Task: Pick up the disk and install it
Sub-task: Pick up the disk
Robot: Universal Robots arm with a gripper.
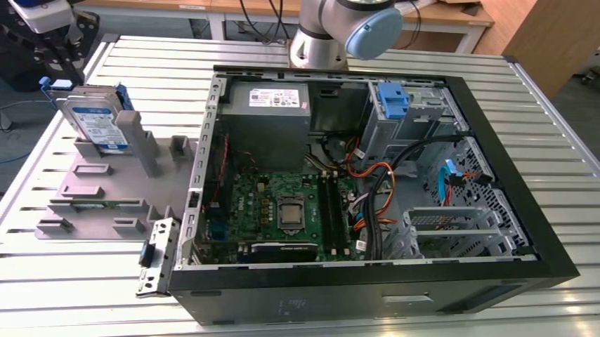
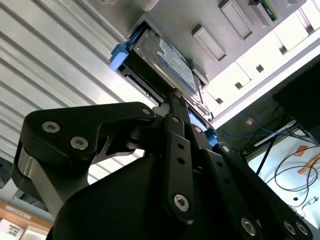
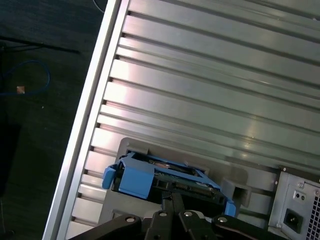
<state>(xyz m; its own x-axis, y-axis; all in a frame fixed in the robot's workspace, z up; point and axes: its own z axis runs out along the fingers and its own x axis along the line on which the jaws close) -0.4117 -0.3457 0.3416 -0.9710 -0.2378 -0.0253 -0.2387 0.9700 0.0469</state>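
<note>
The disk [image 1: 94,119] stands upright on its edge in a slot of the grey holder [image 1: 103,186], at the exterior view's left, beside the open computer case [image 1: 553,270]. It is silver with a white-and-blue label and blue rails. My gripper [image 1: 75,70] hangs right above its top edge. In both wrist views the black fingers run together to one point, and the gripper [image 2: 174,96] [image 3: 172,199] looks shut at the middle of the disk's [image 2: 172,57] [image 3: 160,177] upper edge. Nothing shows between the fingers. I cannot tell whether the tips touch the disk.
Inside the case are a grey power supply box [image 1: 267,105], a green mainboard [image 1: 281,207], cables, and a blue bracket [image 1: 394,102] in the metal drive cage at the back. Ribbed metal table [image 1: 84,281] lies all around. The holder has several other slots.
</note>
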